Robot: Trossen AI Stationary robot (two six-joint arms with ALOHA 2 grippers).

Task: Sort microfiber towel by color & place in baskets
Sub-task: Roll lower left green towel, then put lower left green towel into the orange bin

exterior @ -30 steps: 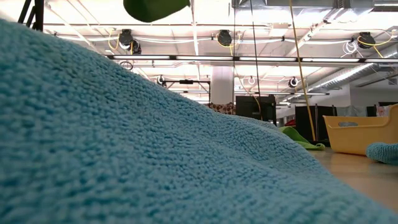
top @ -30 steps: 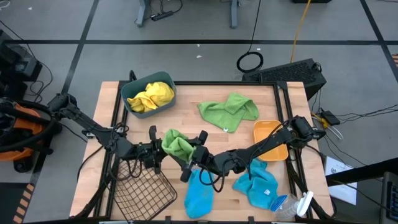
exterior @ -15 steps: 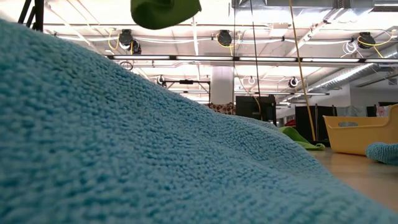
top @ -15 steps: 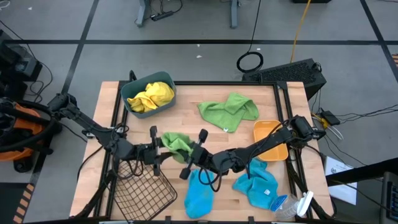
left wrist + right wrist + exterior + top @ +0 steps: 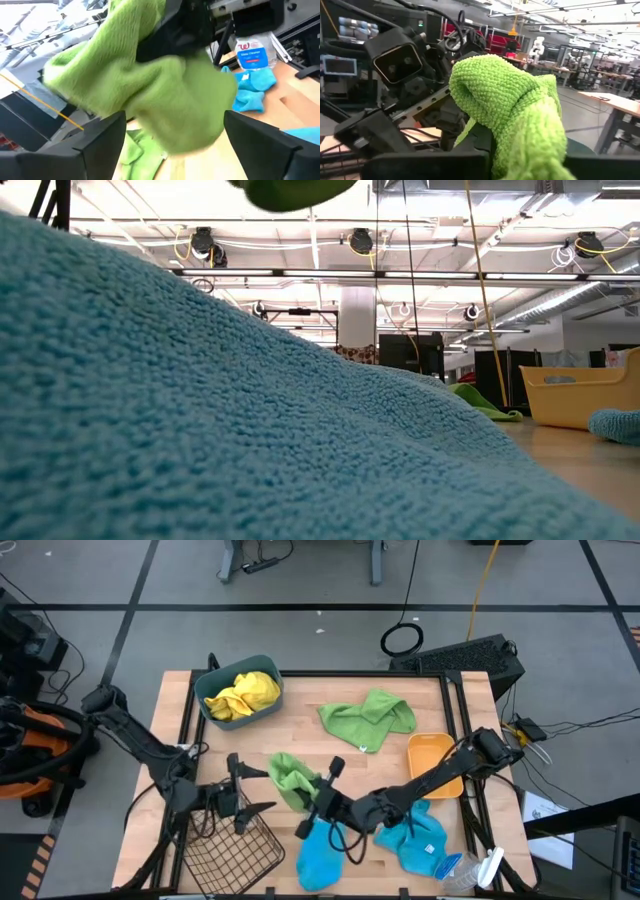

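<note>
Item: fuzzy green microfiber cloth (image 5: 291, 778), frame centre | right claw (image 5: 312, 802) clamped on it | left claw (image 5: 246, 798) spread, empty | advice: carry high, release squarely over chosen bin.

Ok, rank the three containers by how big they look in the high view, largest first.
1. The wire basket, partly cut off by the picture's edge.
2. The teal bin.
3. The orange tub, partly hidden under the right arm, so its full size is unsure.

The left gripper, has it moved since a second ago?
Yes. The left gripper has pulled back from the green towel, toward the wire basket.
</note>
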